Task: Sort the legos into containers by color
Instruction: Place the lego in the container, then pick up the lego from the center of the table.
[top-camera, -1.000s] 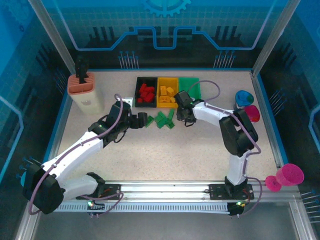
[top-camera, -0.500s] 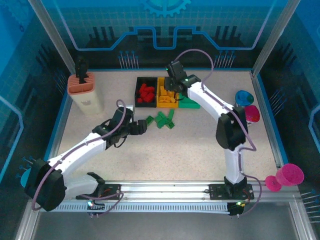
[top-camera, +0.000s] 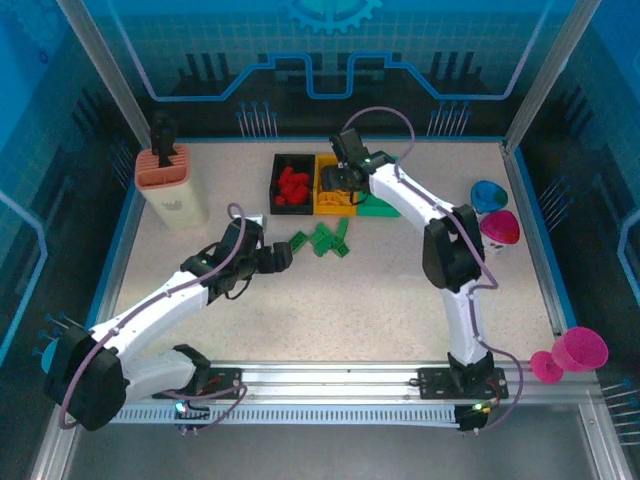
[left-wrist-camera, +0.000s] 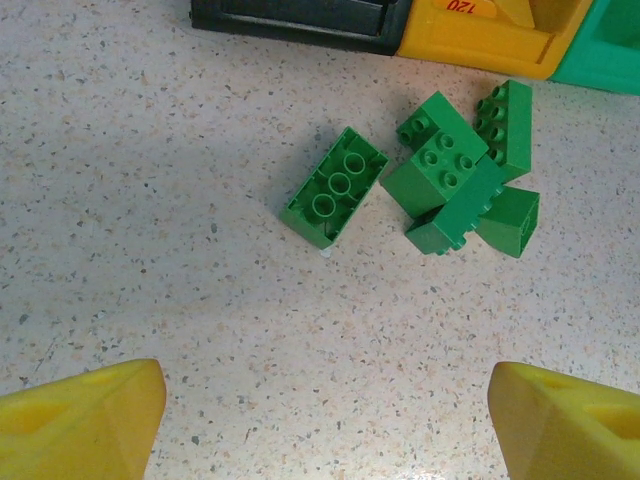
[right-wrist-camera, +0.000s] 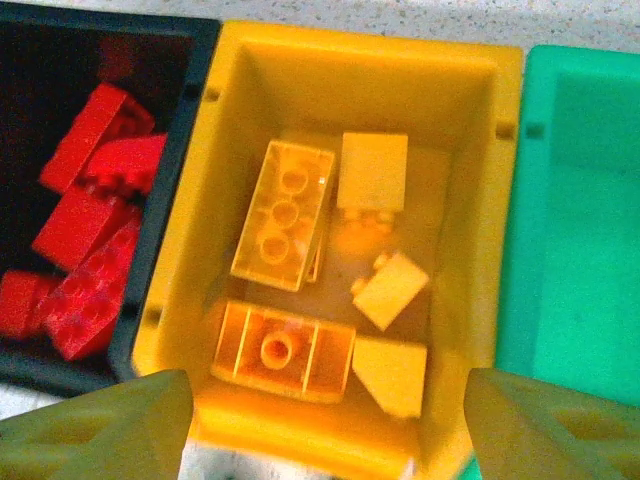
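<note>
Three containers stand in a row at the back: a black bin with red legos, a yellow bin and a green bin. My right gripper hangs open over the yellow bin, nothing between its fingers; several yellow legos lie inside. Red legos fill the black bin; the green bin looks bare. Several green legos lie on the table. My left gripper is open just left of them, with one overturned brick and a cluster ahead of its fingers.
A salmon slotted holder stands at the back left. A blue cup and a magenta cup sit at the right edge, another magenta cup beyond the front right corner. A raised blue rim borders the table.
My right arm swung from beside the green pile up over the yellow bin, and its jaws opened. The left gripper drew back slightly from the green legos.
</note>
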